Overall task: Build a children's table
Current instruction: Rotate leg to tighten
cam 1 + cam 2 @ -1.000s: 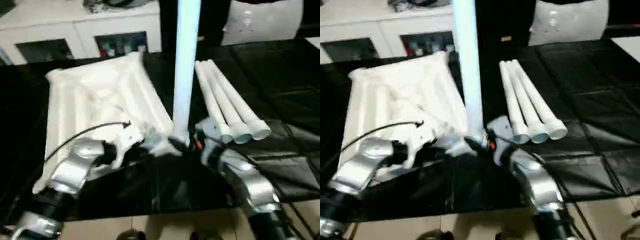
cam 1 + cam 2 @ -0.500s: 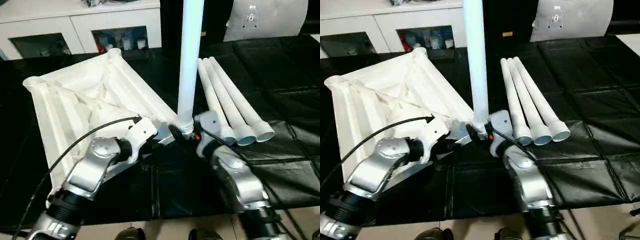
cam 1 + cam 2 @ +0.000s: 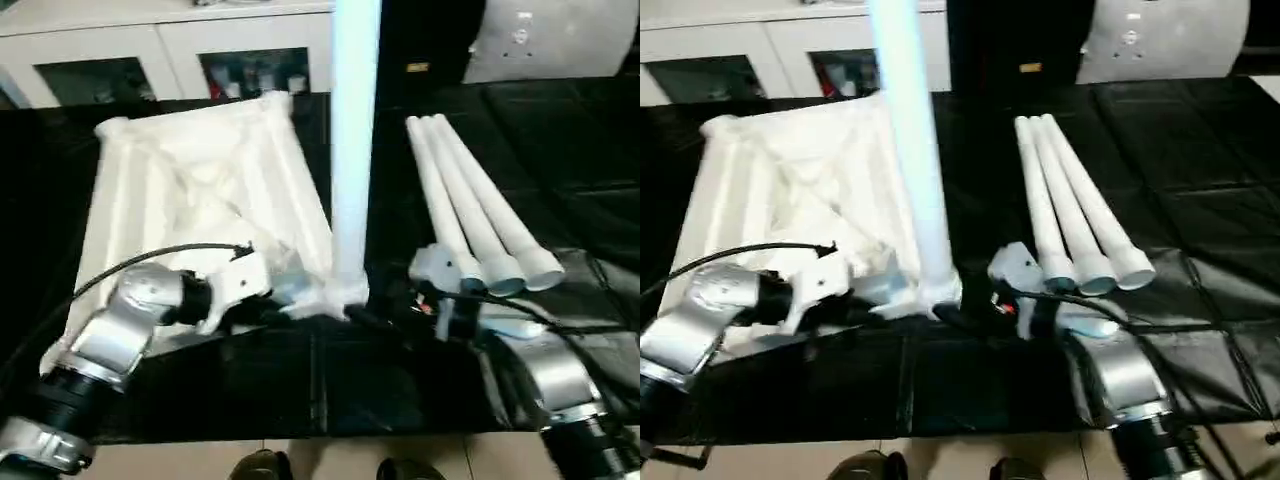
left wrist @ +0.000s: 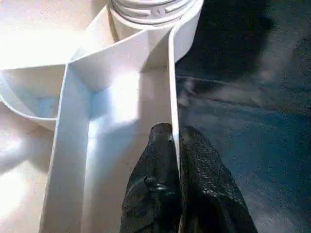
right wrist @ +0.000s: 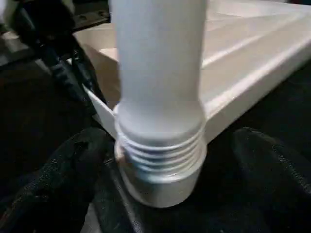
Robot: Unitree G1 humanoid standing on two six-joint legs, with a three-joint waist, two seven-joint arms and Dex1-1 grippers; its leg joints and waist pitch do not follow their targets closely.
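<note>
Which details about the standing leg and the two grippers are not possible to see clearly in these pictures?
- Top end of the standing leg: cut off by the upper edge in both eye views.
- How deep its threaded end sits in the corner socket: the right wrist view is blurred, and the left wrist view cuts the socket at its edge.
- Right gripper: its fingers are blurred and dark against the black mat.

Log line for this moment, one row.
left gripper: shut on tabletop rib | right gripper: around upright leg base | three legs: lying loose
</note>
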